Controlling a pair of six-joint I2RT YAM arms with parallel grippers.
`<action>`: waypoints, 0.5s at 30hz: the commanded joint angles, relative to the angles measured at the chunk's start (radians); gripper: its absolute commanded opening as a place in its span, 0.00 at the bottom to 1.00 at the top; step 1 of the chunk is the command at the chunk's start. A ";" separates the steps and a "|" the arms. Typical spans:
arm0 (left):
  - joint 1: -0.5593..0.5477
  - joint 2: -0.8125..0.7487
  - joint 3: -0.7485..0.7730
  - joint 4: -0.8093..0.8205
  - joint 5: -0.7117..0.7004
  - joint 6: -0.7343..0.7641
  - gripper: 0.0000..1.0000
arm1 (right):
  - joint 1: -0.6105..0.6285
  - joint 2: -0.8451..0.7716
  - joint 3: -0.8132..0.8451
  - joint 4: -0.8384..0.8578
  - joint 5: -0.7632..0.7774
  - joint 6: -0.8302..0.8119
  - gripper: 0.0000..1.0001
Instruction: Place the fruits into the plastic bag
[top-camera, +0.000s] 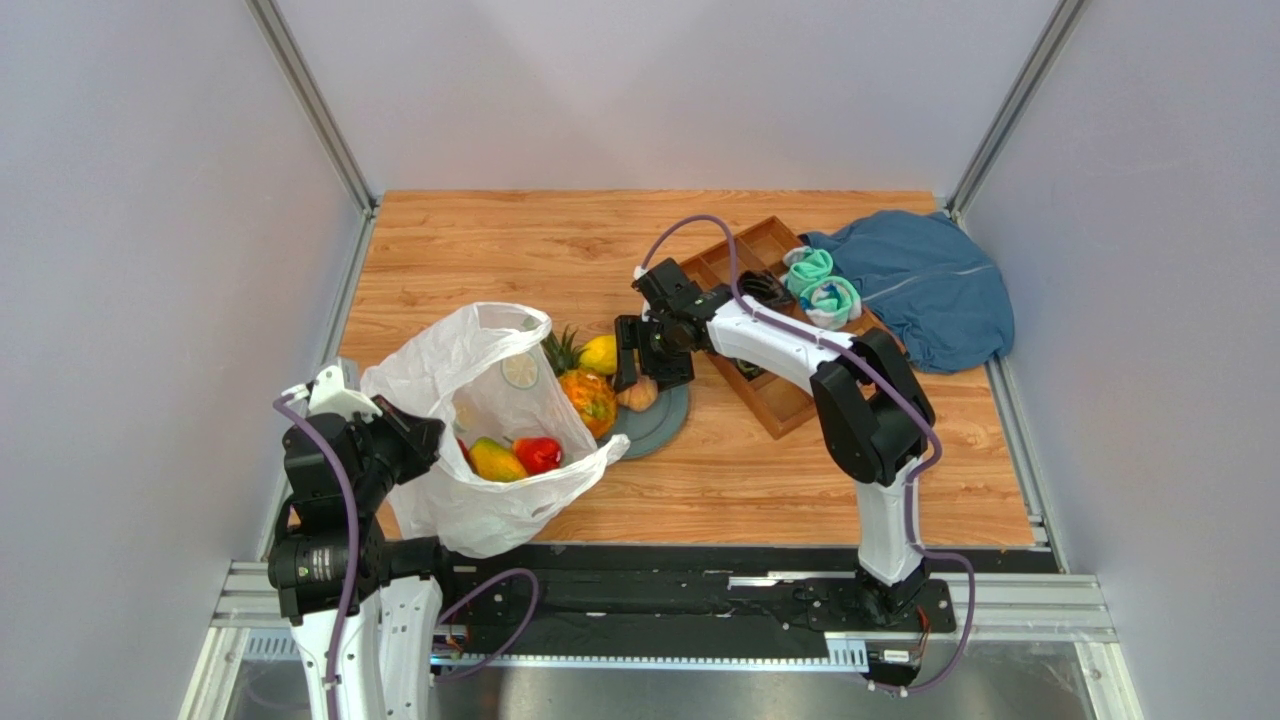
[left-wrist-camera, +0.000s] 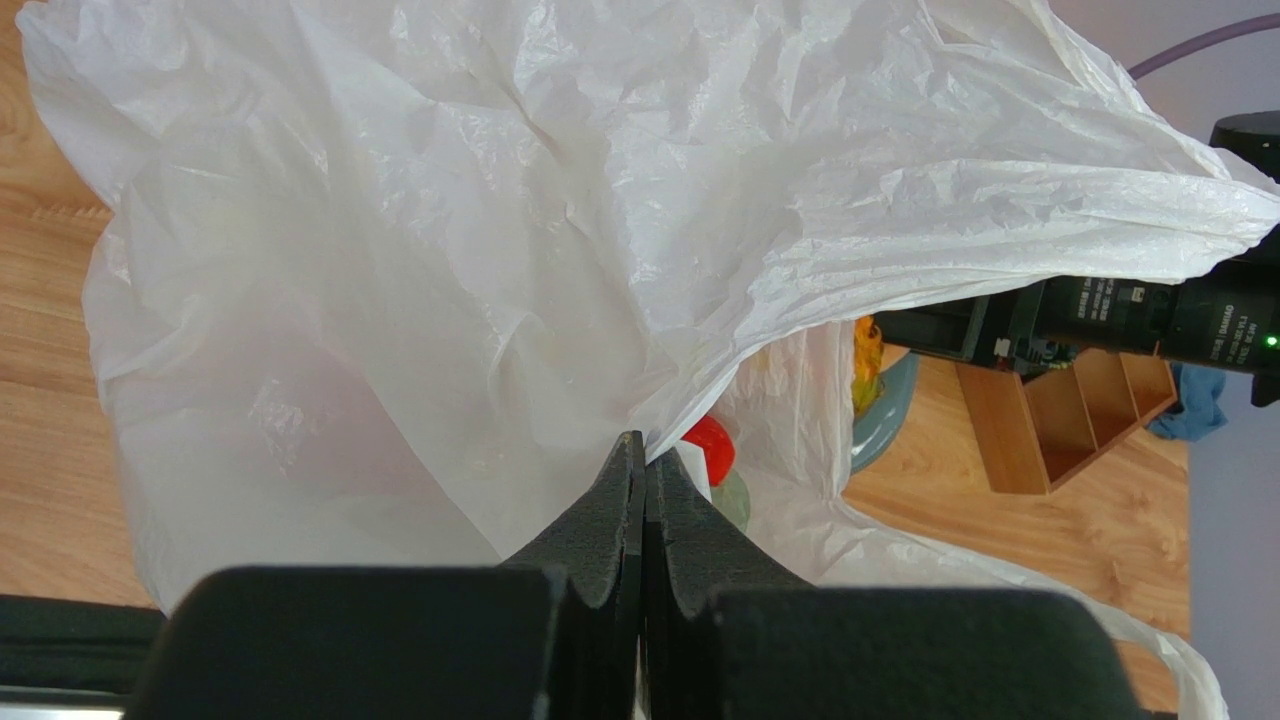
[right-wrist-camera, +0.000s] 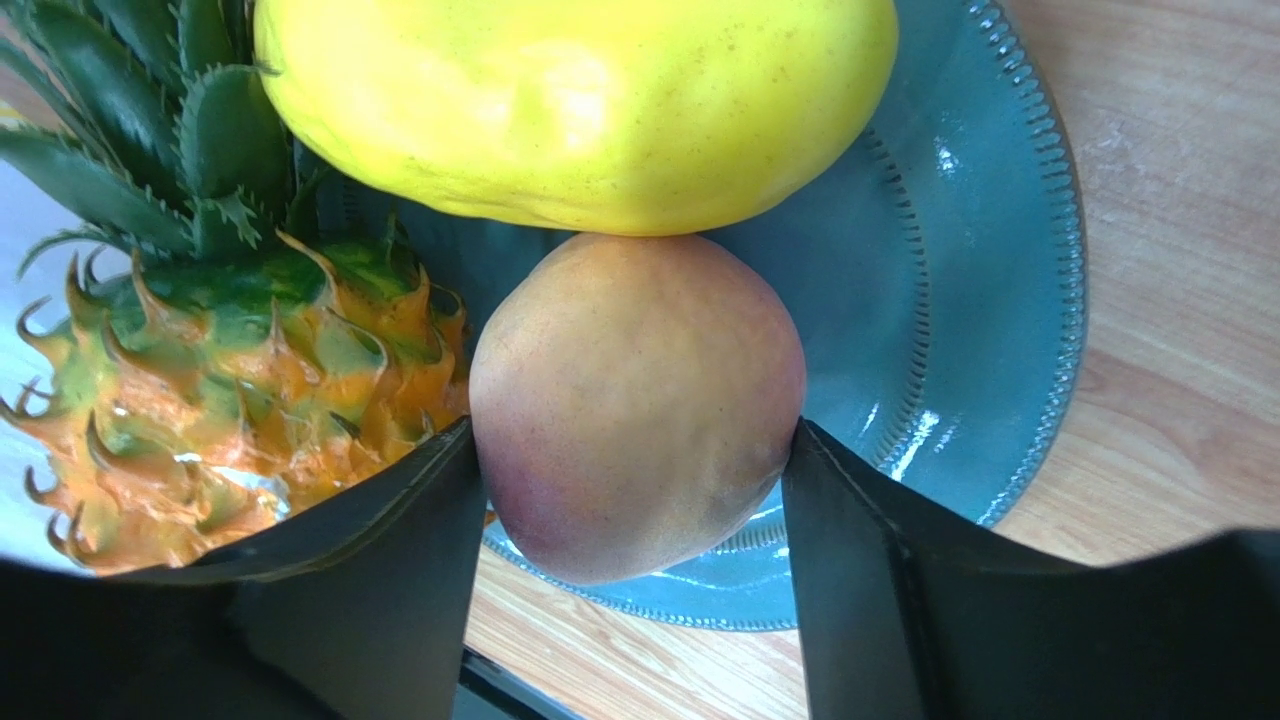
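Note:
The white plastic bag (top-camera: 451, 368) stands open at the table's near left. A mango (top-camera: 493, 459) and a red fruit (top-camera: 538, 452) lie inside it. My left gripper (top-camera: 413, 435) is shut on the bag's rim (left-wrist-camera: 451, 225), and its jaws (left-wrist-camera: 643, 458) pinch the film together. On the teal plate (top-camera: 661, 423) lie a pineapple (top-camera: 586, 398), a yellow fruit (top-camera: 600, 354) and a peach (top-camera: 640, 395). My right gripper (right-wrist-camera: 631, 435) has a finger pressed on each side of the peach (right-wrist-camera: 631, 390), which rests on the plate (right-wrist-camera: 977, 270) beside the pineapple (right-wrist-camera: 256, 375).
A wooden tray (top-camera: 774, 393) stands right of the plate, with rolled teal socks (top-camera: 819, 285) and black socks (top-camera: 759, 285) in it. A blue cloth (top-camera: 932, 285) lies at the back right. Grey walls close in the table on both sides.

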 joint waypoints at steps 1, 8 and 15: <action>-0.002 0.014 0.004 0.024 0.010 0.019 0.00 | 0.000 -0.002 0.004 0.038 0.017 -0.006 0.57; -0.002 0.014 0.004 0.025 0.013 0.017 0.00 | 0.001 -0.045 -0.029 0.041 0.060 -0.032 0.41; -0.002 0.014 0.004 0.025 0.014 0.019 0.00 | 0.000 -0.174 -0.094 0.065 0.143 -0.037 0.39</action>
